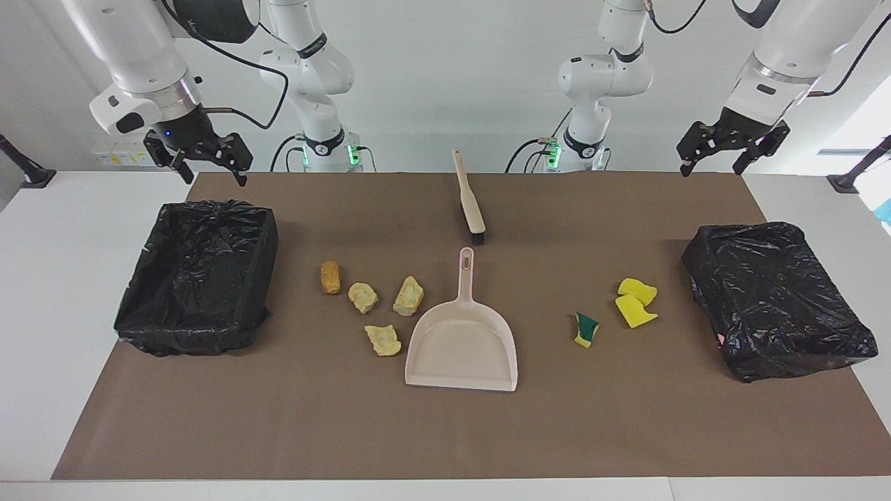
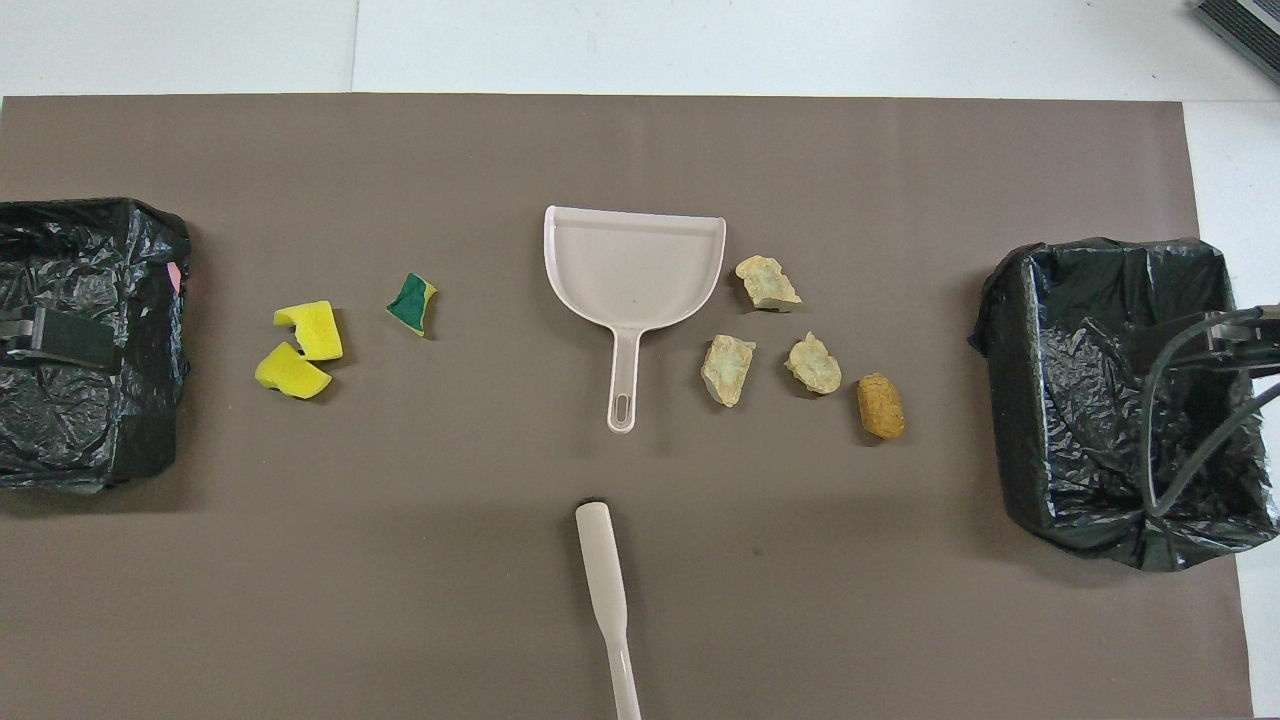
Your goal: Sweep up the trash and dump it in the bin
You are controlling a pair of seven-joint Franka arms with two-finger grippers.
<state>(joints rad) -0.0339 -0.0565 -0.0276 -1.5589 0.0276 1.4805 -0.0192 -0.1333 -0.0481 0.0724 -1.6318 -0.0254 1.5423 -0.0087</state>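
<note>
The trash lies on the brown mat on both sides of a beige dustpan [image 1: 463, 348] [image 2: 632, 270]. Several tan crumbly lumps [image 1: 363, 297] [image 2: 728, 368] sit toward the right arm's end. Two yellow sponge bits [image 1: 635, 311] [image 2: 310, 330] and a green-backed one [image 1: 587, 329] [image 2: 412, 303] sit toward the left arm's end. A beige brush [image 1: 470, 202] [image 2: 605, 580] lies nearer to the robots than the dustpan, its black bristles close to the pan's handle. My right gripper [image 1: 214, 177] and left gripper [image 1: 712, 169] hang open and empty above the two bins.
A black-bagged bin [image 1: 261, 236] [image 2: 1010, 300] stands at the right arm's end, its opening showing. A second black-bagged bin [image 1: 703, 250] [image 2: 165, 260] stands at the left arm's end. White table surrounds the brown mat [image 1: 445, 431].
</note>
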